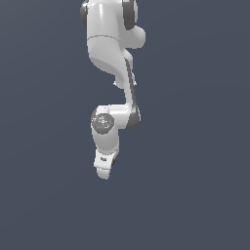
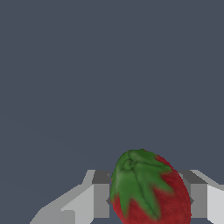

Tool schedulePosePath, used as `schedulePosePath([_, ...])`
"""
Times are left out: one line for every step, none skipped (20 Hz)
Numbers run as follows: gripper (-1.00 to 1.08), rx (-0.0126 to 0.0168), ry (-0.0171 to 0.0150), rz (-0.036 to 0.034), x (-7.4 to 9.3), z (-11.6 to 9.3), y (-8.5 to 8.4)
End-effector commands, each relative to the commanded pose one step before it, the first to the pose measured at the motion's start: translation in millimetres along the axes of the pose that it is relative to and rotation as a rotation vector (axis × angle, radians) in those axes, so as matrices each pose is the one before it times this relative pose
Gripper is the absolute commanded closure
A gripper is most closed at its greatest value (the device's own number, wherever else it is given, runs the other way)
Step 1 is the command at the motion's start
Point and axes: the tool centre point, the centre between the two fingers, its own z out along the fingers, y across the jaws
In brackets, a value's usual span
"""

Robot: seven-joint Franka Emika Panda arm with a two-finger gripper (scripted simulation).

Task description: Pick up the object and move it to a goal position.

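The object (image 2: 151,192) is a red strawberry with a green leafy cap, and it fills the gap between my two grey fingers (image 2: 100,199) in the wrist view. My gripper (image 2: 149,205) is shut on it, with a pad against each side. In the exterior view the white gripper (image 1: 103,171) points downward at the end of the bent arm. Only a small dark-red speck of the object (image 1: 114,161) shows at the gripper's side there. No goal marker shows in either view.
A plain dark blue-grey background (image 1: 195,195) lies all around the arm in both views. The white arm (image 1: 110,44) comes down from the top of the exterior view.
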Motion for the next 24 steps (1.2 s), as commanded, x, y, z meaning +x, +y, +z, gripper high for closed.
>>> schedulePosePath([1.08, -0.00003, 0.00016, 0.00043, -0.30, -0.01, 0.01])
schedulePosePath([1.08, 0.00000, 0.00000, 0.00000, 0.23, -0.38, 0.02])
schedulePosePath([1.08, 0.00000, 0.00000, 0.00000, 0.69, -1.14, 0.05])
schedulePosePath([1.08, 0.00000, 0.00000, 0.00000, 1.15, -1.90, 0.09])
schedulePosePath([1.08, 0.00000, 0.00000, 0.00000, 1.62, -2.68, 0.13])
schedulePosePath([1.08, 0.00000, 0.00000, 0.00000, 2.10, -3.49, 0.17])
schedulePosePath([1.08, 0.00000, 0.00000, 0.00000, 2.59, -4.29, 0.21])
schedulePosePath([1.08, 0.00000, -0.00015, -0.00046, 3.37, -5.05, 0.22])
schedulePosePath([1.08, 0.00000, 0.00000, 0.00000, 3.50, -5.80, 0.31])
schedulePosePath([1.08, 0.00000, 0.00000, 0.00000, 3.92, -6.50, 0.35])
schedulePosePath([1.08, 0.00000, 0.00000, 0.00000, 4.33, -7.16, 0.40])
schedulePosePath([1.08, 0.00000, 0.00000, 0.00000, 4.71, -7.79, 0.45])
schedulePosePath([1.08, 0.00005, -0.00003, -0.00069, 5.53, -8.34, 0.44])
schedulePosePath([1.08, 0.00000, 0.00000, 0.00000, 5.40, -8.93, 0.55])
schedulePosePath([1.08, 0.00000, 0.00000, 0.00000, 5.70, -9.42, 0.61])
schedulePosePath([1.08, 0.00000, 0.00000, 0.00000, 5.89, -9.71, 0.66])
schedulePosePath([1.08, 0.00000, 0.00000, 0.00000, 5.99, -9.86, 0.71])
schedulePosePath([1.08, 0.00000, 0.00000, 0.00000, 6.04, -9.93, 0.76])
schedulePosePath([1.08, 0.00010, 0.00062, -0.00029, 6.18, -9.95, 0.77])
schedulePosePath([1.08, 0.00000, 0.00000, 0.00000, 6.05, -9.90, 0.85])
schedulePosePath([1.08, 0.00000, 0.00000, 0.00000, 5.93, -9.67, 0.89])
schedulePosePath([1.08, 0.00000, 0.00000, 0.00000, 5.60, -9.11, 0.90])
schedulePosePath([1.08, 0.00000, 0.00000, 0.00000, 5.18, -8.40, 0.89])
schedulePosePath([1.08, 0.00000, 0.00000, 0.00000, 4.73, -7.64, 0.86])
